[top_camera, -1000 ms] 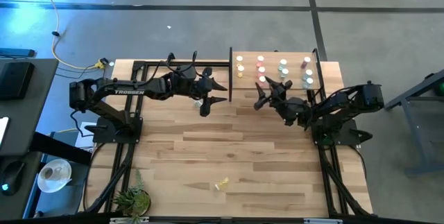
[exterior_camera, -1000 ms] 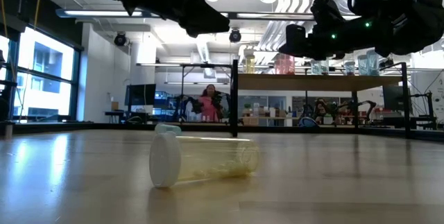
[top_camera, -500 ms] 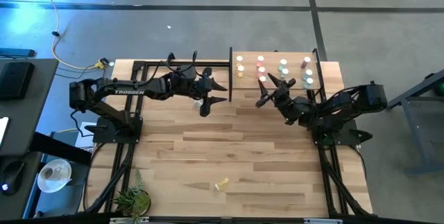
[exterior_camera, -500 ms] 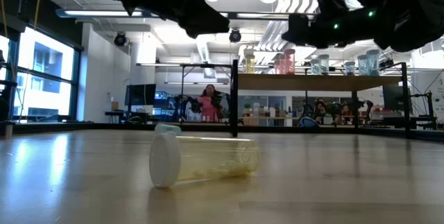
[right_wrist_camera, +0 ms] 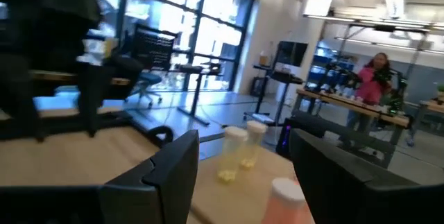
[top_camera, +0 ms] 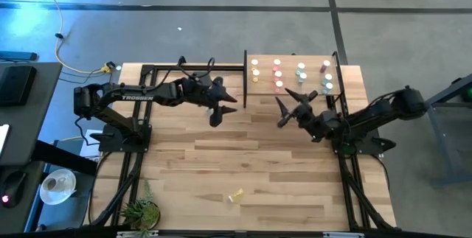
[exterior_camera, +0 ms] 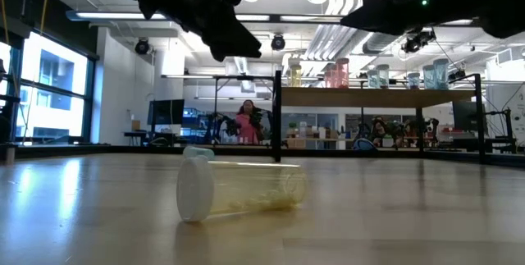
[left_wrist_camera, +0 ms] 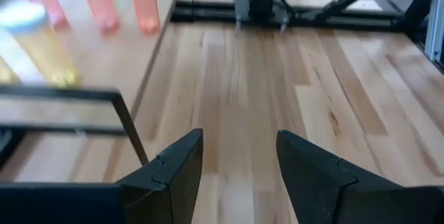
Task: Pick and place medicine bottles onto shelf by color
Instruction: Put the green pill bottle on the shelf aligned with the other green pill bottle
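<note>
From above, my right fingers [top_camera: 282,110] hang spread and empty just off the shelf [top_camera: 292,93], where sorted bottles stand. A yellow bottle [top_camera: 236,195] lies far down the tabletop. Low down it lies capped [exterior_camera: 238,189]. My left fingers [left_wrist_camera: 236,156] gape empty. Next: fetch the bluish bottle beneath them.

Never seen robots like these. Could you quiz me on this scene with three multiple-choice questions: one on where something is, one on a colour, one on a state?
1. Where does the fallen bottle nearest the low camera lie?
A. on the shelf
B. on the tabletop, near its front edge
C. in a gripper

2. Its body colour?
A. yellow
B. teal
C. pink

3. How is the right gripper?
A. shut on a bottle
B. open, empty
C. out of view

Answers: 1 B, the high view shows it on the tabletop, far from the shelf; 2 A, yellowish with a white cap; 3 B, fingers spread, nothing between them.
</note>
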Available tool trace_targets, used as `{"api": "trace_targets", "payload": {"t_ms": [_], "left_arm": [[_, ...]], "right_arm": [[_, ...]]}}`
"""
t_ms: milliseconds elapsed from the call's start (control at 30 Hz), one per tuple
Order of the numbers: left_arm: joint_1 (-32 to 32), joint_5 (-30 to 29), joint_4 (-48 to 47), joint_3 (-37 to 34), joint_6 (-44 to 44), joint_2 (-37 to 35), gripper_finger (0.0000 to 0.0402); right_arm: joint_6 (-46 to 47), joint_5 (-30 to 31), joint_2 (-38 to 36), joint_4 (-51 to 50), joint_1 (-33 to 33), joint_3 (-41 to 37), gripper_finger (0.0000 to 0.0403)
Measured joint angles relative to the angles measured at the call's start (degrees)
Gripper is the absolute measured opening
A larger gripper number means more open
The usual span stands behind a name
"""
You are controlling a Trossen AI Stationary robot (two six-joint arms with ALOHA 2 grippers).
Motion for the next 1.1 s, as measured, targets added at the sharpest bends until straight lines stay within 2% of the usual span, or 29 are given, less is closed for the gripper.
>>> {"api": "trace_targets", "payload": {"t_ms": [267,500,633,733,867,1100], "left_arm": [[-0.52,-0.90,-9.06,0.00,-3.46,0.00,0.0172],[-3.34,-12.54,-19.36,0.00,-3.20,0.00,0.0172],[-4.12,-16.34,-26.02,0.00,-2.17,0.00,0.0172],[-4.24,-17.04,-29.60,0.00,1.01,0.22,0.0172],[-4.03,-17.15,-29.34,0.00,5.72,1.75,0.0172],[-3.93,-20.85,-29.27,0.52,13.65,5.44,0.0172]], "right_arm": [[-1.55,-0.01,-0.91,-3.62,5.43,0.00,0.0217],[-2.40,1.56,-0.91,-4.63,5.56,0.00,0.0217],[-2.38,2.59,-0.91,-5.06,5.56,0.00,0.0217],[-2.07,2.66,-0.91,-5.57,5.56,0.00,0.0217],[-1.98,2.64,-0.91,-5.59,5.54,0.00,0.0217],[-1.96,2.64,-0.91,-5.60,5.54,0.00,0.0217]]}}
